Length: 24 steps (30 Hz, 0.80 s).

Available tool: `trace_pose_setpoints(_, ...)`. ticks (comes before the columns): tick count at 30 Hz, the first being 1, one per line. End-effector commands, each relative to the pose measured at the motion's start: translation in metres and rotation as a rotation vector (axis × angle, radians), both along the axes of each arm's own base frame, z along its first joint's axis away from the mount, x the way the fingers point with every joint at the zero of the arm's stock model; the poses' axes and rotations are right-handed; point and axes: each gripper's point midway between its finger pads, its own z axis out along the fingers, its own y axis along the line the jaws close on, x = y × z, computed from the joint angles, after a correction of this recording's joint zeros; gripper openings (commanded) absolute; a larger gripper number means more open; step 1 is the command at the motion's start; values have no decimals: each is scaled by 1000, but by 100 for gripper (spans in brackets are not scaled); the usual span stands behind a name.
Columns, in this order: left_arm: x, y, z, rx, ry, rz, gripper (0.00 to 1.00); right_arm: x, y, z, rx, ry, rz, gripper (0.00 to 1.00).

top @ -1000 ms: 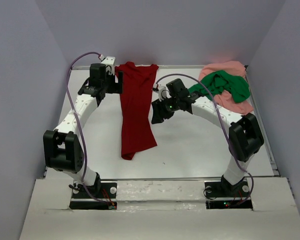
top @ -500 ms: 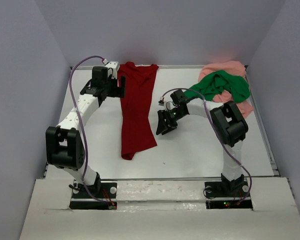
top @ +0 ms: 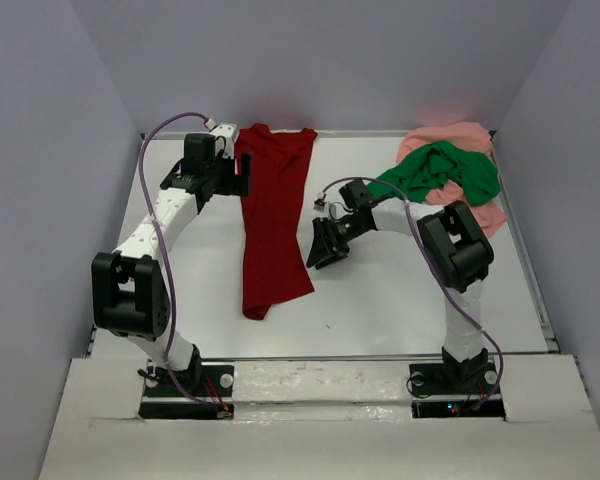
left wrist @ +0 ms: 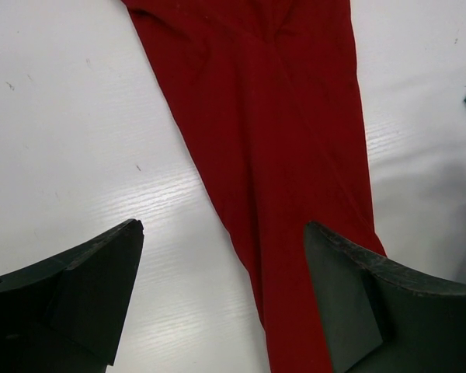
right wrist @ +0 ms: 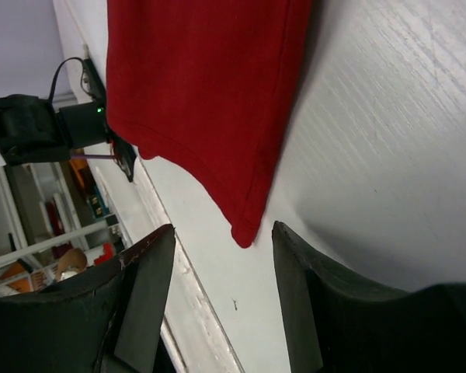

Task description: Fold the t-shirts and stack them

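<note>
Three shirts: the dark red cloth t-shirt (top: 272, 215) lies in a narrow strip on the white tabletop (top: 380, 290); the bright green cloth t-shirt (top: 445, 168) is heaped on the pale salmon pink t-shirt (top: 450, 132), far right. The left hand (top: 235, 172) and right hand (right wrist: 221, 228) flank the red, both spread, empty. Its fold looks half done; next, pinch its hem.

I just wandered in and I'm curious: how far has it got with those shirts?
Barely started. The dark red t-shirt lies as a long narrow strip, seemingly half folded. Both arms' jaws stand open near it, holding nothing. The green t-shirt and pink t-shirt sit crumpled in the far right corner; nothing is stacked.
</note>
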Motion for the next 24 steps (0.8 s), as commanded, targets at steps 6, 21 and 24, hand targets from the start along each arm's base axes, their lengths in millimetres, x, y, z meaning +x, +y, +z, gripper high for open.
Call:
trace_pose_setpoints(6,4,0,9,-6,-19,10,96,-28,35,-7,124,110,116,58)
trace_pose_setpoints(21,3,-1,12,-18,-31,-1,99,-33,64,-11,52,-5,155,0)
trace_pose_setpoints(24,3,-2,14,-19,-36,-6,99,-32,67,-8,45,-28,164,0)
